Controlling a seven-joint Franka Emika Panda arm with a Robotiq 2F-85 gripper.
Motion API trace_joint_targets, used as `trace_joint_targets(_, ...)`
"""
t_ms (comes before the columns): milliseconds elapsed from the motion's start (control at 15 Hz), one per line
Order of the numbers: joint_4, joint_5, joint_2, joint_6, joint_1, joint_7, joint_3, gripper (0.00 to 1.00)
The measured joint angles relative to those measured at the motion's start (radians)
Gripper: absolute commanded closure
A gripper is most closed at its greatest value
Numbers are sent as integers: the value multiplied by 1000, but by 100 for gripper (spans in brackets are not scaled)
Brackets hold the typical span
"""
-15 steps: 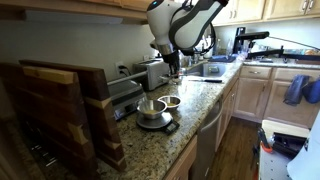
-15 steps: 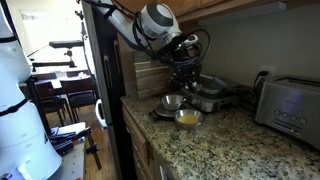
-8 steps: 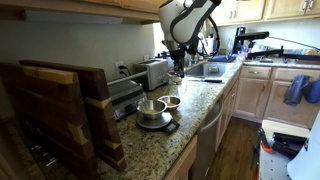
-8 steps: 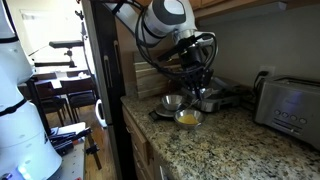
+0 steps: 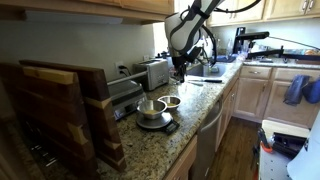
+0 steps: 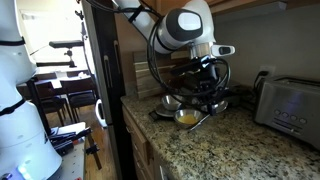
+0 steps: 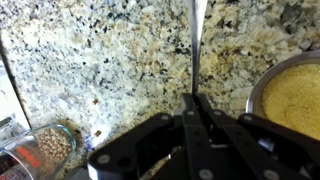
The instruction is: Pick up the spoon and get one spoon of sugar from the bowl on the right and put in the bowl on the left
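Note:
My gripper [image 7: 197, 100] is shut on the thin metal handle of the spoon [image 7: 197, 40], which runs straight up to the top edge of the wrist view; its scoop end is out of view. A bowl of yellowish sugar [image 7: 295, 95] lies at the right edge of that view, beside the gripper and apart from it. In both exterior views the gripper [image 5: 180, 72] [image 6: 210, 97] hangs over the granite counter next to two small bowls: a steel one [image 5: 150, 108] [image 6: 173, 102] and one with yellow contents [image 5: 172, 101] [image 6: 187, 117].
A glass jar of grains [image 7: 45, 150] stands at the lower left of the wrist view. A toaster [image 6: 290, 105] [image 5: 153, 72] stands at the back of the counter. Wooden boards [image 5: 60, 110] stand at the near end. A sink [image 5: 205, 70] lies beyond the gripper.
The arm has swung away from above the bowls along the counter, carrying the spoon, and has come lower toward the counter beside the bowls.

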Motion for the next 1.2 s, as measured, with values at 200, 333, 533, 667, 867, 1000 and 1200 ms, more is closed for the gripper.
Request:
trace_joint_targets(200,43,48,62,27,-19,-8,-3,94)
trace_joint_targets(333,72,87,104,47,-35,-27,-3,94)
trace_joint_targets(533,112,152,162,66,-57,-69,-3,94)
trace_joint_targets(667,136,190,198,72,-69,-96,-3,94)
trace_joint_targets(867,166,222,249,73,-77,-115,-2,94)
trace_joint_targets(1000,180,229,279,73,-78,-117,-1,94)
trace_joint_targets(1200,193,230,315,73,-78,-117,0,93)
